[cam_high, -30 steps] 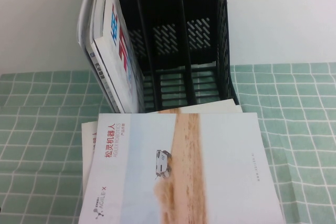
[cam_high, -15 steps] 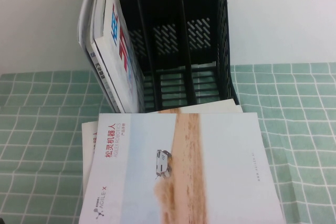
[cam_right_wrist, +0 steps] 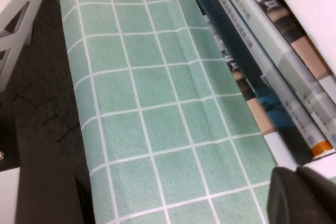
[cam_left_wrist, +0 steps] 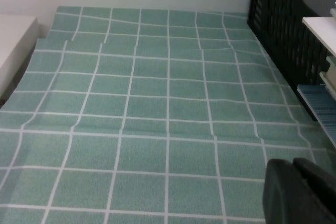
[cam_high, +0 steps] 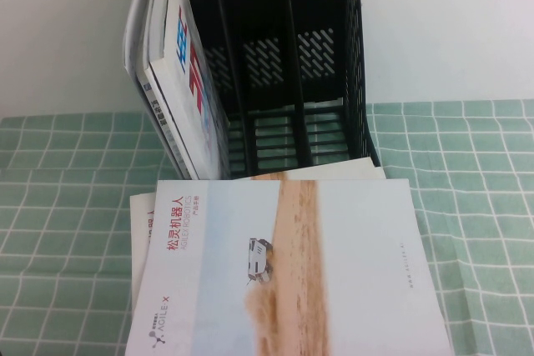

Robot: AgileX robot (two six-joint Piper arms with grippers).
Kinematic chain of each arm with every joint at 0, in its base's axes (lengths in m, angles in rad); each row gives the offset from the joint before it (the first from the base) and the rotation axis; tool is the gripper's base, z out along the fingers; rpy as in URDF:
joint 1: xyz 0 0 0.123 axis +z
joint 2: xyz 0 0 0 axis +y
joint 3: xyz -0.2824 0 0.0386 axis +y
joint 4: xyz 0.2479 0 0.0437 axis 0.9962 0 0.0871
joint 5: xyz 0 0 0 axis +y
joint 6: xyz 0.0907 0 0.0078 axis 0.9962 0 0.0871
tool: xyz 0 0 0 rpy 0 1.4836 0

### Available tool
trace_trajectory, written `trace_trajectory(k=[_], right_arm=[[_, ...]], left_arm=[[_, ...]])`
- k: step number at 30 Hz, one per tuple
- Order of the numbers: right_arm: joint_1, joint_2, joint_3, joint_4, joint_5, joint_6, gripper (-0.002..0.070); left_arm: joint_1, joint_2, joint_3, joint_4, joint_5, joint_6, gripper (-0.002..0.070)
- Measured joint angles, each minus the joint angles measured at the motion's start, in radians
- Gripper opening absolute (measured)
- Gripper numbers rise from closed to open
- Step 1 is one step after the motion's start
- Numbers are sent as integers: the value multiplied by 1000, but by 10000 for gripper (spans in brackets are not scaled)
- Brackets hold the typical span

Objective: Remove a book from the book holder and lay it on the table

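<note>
Book (cam_high: pixel 292 268): lies flat, cover up, on top of a stack (cam_high: pixel 138 239) of others on the cloth, just in front of the holder. Pale cover, a sandy band down its middle, a small vehicle printed near the centre, red characters along its left side. From my right wrist the stack shows edge-on (cam_right_wrist: pixel 273 77), several spines layered one on another.

Holder (cam_high: pixel 284 64): black, slotted, upright behind the stack, touching or nearly touching its far edge; I cannot say which. Two inner compartments hold nothing. From my left wrist its mesh side (cam_left_wrist: pixel 286 30) stands near the wall.

Magazines (cam_high: pixel 179 81): a bundle leaning at the holder's left end, tilted, red and blue print on the front cover.

Cloth (cam_high: pixel 67 198): green with a white grid, faintly creased, covering the table.

My left claw (cam_left_wrist: pixel 302 192): low over bare cloth, well apart from the holder; only a dark part of it shows in its own wrist view, and I cannot tell how it is set.

My right claw (cam_right_wrist: pixel 304 195): low beside the stack's edge, at the cloth's border; only a dark part shows, and again I cannot tell.
</note>
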Motion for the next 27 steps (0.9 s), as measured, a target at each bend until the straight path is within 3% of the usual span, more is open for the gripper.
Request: trace_trajectory(k=[27], right_arm=[[0, 0, 0, 2, 0, 0, -1]], left_arm=[[0, 0, 0, 6, 2, -12, -3]])
